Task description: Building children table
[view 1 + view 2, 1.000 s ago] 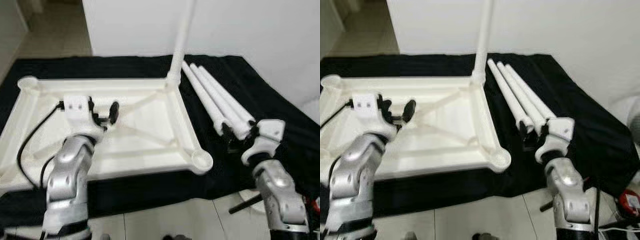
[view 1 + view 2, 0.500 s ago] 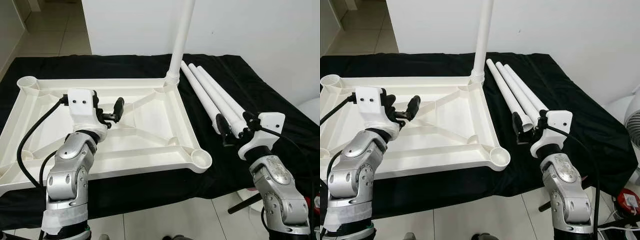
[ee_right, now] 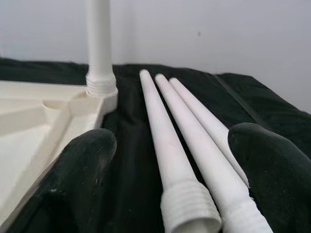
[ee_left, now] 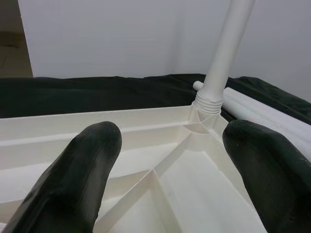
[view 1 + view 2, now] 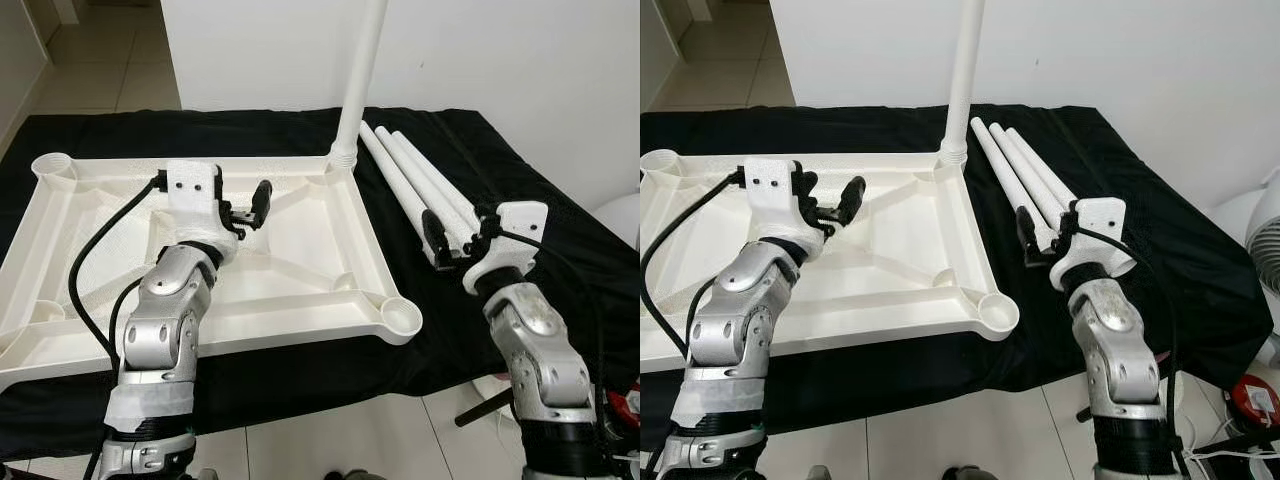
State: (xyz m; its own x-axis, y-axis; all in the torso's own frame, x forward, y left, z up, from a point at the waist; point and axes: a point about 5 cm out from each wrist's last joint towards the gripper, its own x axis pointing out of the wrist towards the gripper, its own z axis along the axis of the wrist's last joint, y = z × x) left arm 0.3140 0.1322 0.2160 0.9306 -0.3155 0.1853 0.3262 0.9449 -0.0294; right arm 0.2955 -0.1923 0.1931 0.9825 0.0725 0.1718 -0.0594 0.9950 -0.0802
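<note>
A white plastic tabletop lies upside down on a black cloth. One white leg stands upright, screwed into its far right corner socket. Three loose white legs lie side by side on the cloth to the right of it. My left gripper hovers open over the middle of the tabletop, facing the upright leg. My right gripper is open at the near threaded ends of the loose legs, with nothing between its fingers.
The near right corner socket and the far left socket of the tabletop are open. A white wall rises behind the table. The black cloth hangs over the table's front edge, with tiled floor below.
Both arms reached forward. The left gripper moved farther over the tabletop toward the upright leg. The right gripper moved up to the ends of the loose legs.
</note>
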